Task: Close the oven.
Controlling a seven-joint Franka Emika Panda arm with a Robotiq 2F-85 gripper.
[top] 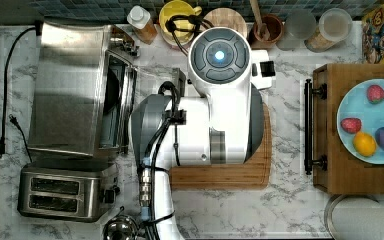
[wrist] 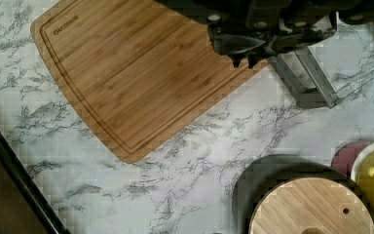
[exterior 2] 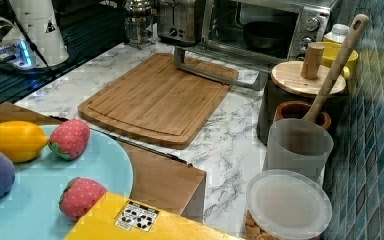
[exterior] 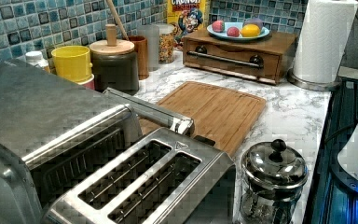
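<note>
The oven (top: 67, 90) is a big steel box at the top view's left, also seen in the left view (exterior: 37, 107) and right view (exterior 2: 260, 25). Its glass door (exterior 2: 220, 56) hangs open, folded down flat over the counter, with the bar handle (exterior 2: 215, 76) resting by the cutting board's edge. In the wrist view my gripper (wrist: 243, 61) hovers above the board's corner, a short way from the handle (wrist: 304, 80) and apart from it. Its fingertips sit together with nothing between them. My white arm (top: 220, 100) reaches over the board in the top view.
A two-slot toaster (top: 62, 192) stands beside the oven, with a French press (exterior: 272, 172) in front. The bamboo cutting board (exterior 2: 155, 100) lies mid-counter. A dark canister with a wooden lid (wrist: 307, 204), jars and a yellow pot line the tiled wall. A wooden box (top: 330, 135) carries a plate of toy fruit.
</note>
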